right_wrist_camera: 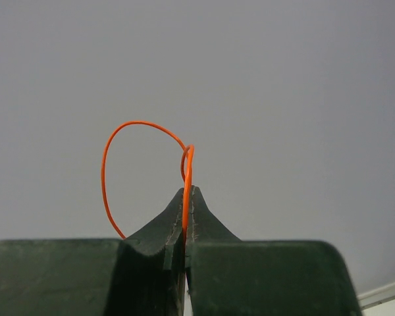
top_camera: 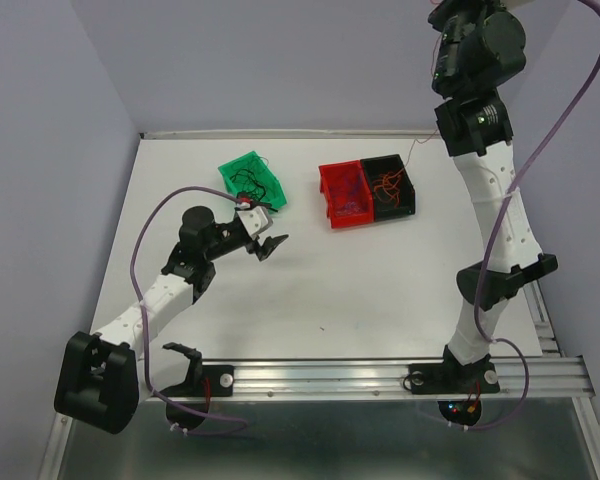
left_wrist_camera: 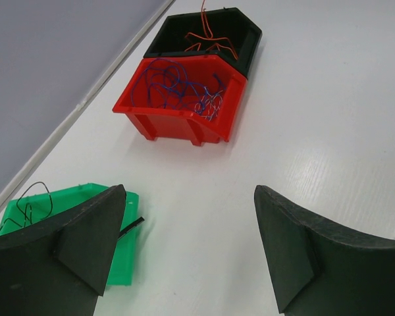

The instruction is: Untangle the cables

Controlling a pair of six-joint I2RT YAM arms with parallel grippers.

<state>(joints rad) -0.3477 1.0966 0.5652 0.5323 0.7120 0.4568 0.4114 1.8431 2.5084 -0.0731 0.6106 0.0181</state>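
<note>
High over the table [top_camera: 380,290], the right fingers [right_wrist_camera: 158,230] pinch an orange wire [right_wrist_camera: 142,122], black bin [top_camera: 398,210] below; left fingers [left_wrist_camera: 85,237] open.

**Robotics laboratory, enclosed test cell.** My left arm [top_camera: 160,290] and right arm [top_camera: 500,215] were bolted to an aluminium rail [top_camera: 330,378] at the near edge of a bare white worktop [top_camera: 380,300]. Plain grey-lilac walls [top_camera: 280,60] closed it in at the back and left. Thick lilac leads [top_camera: 140,250] ran loose along both arms. My left hand [left_wrist_camera: 189,192] and right hand [right_wrist_camera: 186,197] were black two-finger clamps, each with its own wrist camera. Small plastic parts bins, green [top_camera: 252,178], red [top_camera: 344,195] and black [top_camera: 390,187], stood on the worktop.
</note>
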